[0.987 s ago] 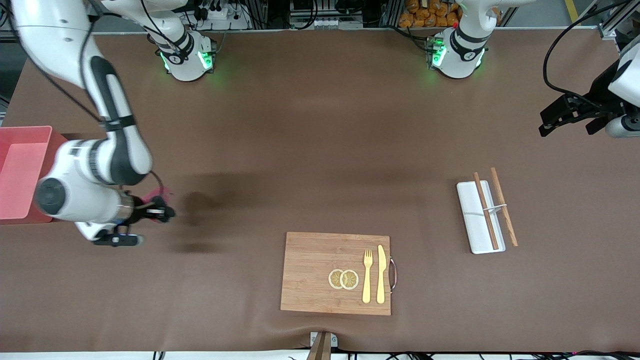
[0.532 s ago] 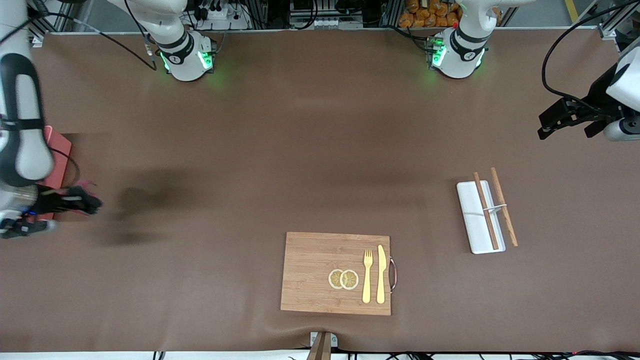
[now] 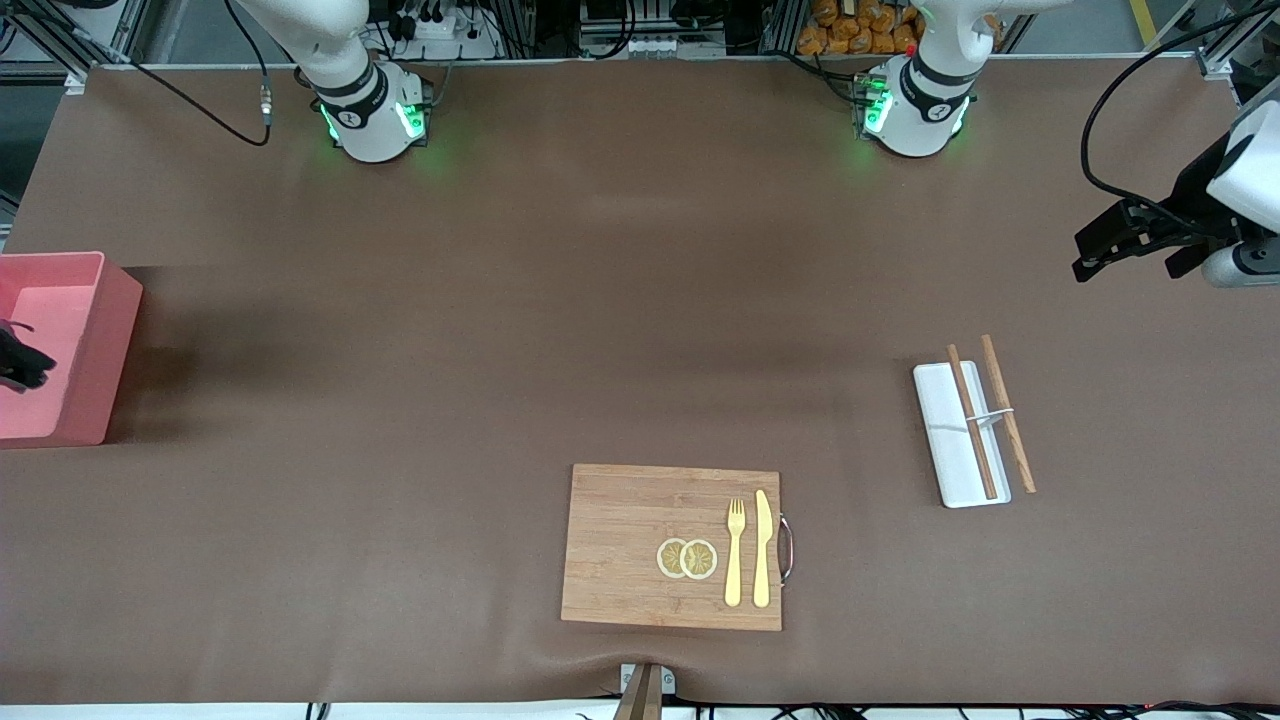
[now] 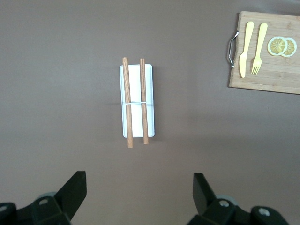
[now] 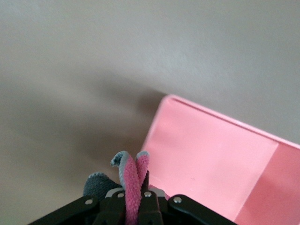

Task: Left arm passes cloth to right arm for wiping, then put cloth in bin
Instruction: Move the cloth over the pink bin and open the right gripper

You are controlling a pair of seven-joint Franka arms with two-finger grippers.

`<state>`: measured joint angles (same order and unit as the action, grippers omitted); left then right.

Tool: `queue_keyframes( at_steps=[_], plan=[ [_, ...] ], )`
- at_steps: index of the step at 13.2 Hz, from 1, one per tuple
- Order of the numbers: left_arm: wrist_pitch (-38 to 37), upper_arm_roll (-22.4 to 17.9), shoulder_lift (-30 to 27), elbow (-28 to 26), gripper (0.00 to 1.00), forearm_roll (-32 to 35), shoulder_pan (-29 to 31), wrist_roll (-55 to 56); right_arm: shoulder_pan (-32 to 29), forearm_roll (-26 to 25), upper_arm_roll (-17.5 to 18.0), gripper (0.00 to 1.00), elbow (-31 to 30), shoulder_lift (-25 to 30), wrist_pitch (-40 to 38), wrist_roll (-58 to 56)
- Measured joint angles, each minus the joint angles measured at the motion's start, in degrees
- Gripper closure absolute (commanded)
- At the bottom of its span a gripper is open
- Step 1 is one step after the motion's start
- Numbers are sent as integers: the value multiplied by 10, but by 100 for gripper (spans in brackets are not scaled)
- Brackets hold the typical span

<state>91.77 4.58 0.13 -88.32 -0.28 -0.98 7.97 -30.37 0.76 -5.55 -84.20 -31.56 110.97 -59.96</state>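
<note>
My right gripper (image 3: 14, 362) shows only as a black tip at the right arm's end of the table, over the salmon-pink bin (image 3: 108, 350). In the right wrist view the right gripper (image 5: 135, 193) is shut on the cloth (image 5: 131, 174), whose pink and grey folds stick up between the fingers, over the bin's edge (image 5: 206, 159). My left gripper (image 3: 1100, 250) hangs open and empty over the left arm's end of the table. In the left wrist view its fingers (image 4: 74, 191) stand wide apart over bare table.
A white oblong tray (image 3: 945, 430) with two wooden chopsticks (image 3: 1005, 410) lies toward the left arm's end. A wooden cutting board (image 3: 630, 540) with a fork, a knife and lemon slices lies near the front edge. Both also show in the left wrist view: tray (image 4: 135, 101), board (image 4: 272, 70).
My right arm has swung with the cloth from the table beside the bin to over the bin, and most of it has left the front view. The left arm has barely moved.
</note>
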Motion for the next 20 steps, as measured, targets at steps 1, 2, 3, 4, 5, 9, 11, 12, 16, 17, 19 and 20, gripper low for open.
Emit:
queue_keyframes(
  at_steps=[1, 2, 3, 4, 5, 9, 11, 12, 16, 17, 19, 20],
  plan=[
    [1, 0, 1, 0, 0, 0, 0, 0, -13, 0, 0, 100, 9, -17, 9, -19],
    [1, 0, 2, 0, 0, 0, 0, 0, -26, 0, 0, 100, 15, -35, 22, -37],
    [2, 0, 2, 0, 0, 0, 0, 0, -36, 0, 0, 100, 19, -51, 31, -56],
    [2, 0, 2, -1, 0, 0, 0, 0, -46, 0, 1, 88, 21, -64, 37, -75],
    [2, 0, 2, -1, 0, 0, 0, 0, -54, 1, 1, 33, 23, -75, 48, -86],
    [4, -1, 3, -1, 0, 0, 1, 0, -68, 21, 1, 0, 26, -98, 60, -91],
    [5, -1, 3, -1, 0, 0, 1, 0, -68, 29, 4, 0, 29, -99, 60, -91],
    [5, -1, 3, -1, 0, 0, 1, 0, -68, 35, 8, 0, 34, -99, 59, -91],
    [7, -1, 3, -1, 0, 0, 2, 0, -50, 64, 21, 0, 56, -77, 20, -86],
    [7, -1, 3, -1, 0, 0, 2, 0, -38, 65, 22, 0, 59, -62, 13, -77],
    [7, -2, 3, -1, 0, 0, 2, 0, -10, 65, 22, 0, 59, -34, -11, -50],
    [7, -2, 3, -1, 0, 0, 2, 0, 4, 65, 22, 0, 59, -26, -21, -30]
  ],
)
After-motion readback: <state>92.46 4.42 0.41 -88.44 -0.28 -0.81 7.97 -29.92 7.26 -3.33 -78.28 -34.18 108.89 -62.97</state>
